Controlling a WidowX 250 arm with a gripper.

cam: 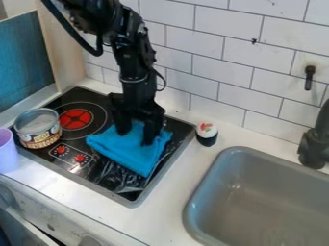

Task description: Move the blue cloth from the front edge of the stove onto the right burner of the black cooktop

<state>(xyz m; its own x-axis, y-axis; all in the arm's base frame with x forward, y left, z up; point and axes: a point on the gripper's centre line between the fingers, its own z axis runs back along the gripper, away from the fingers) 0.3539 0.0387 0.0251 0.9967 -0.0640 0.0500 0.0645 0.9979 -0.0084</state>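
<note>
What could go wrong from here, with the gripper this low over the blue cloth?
The fingers of the gripper stand apart over the blue cloth, so closing them might pinch only a loose fold and let the rest slip or trail. Going any lower could press the fingertips into the stove top under the cloth. A sweep to the left might knock the open tin, which stands on the same stove top near the cloth.

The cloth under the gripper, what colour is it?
Bright blue: the cloth shows best in the camera view.
</note>
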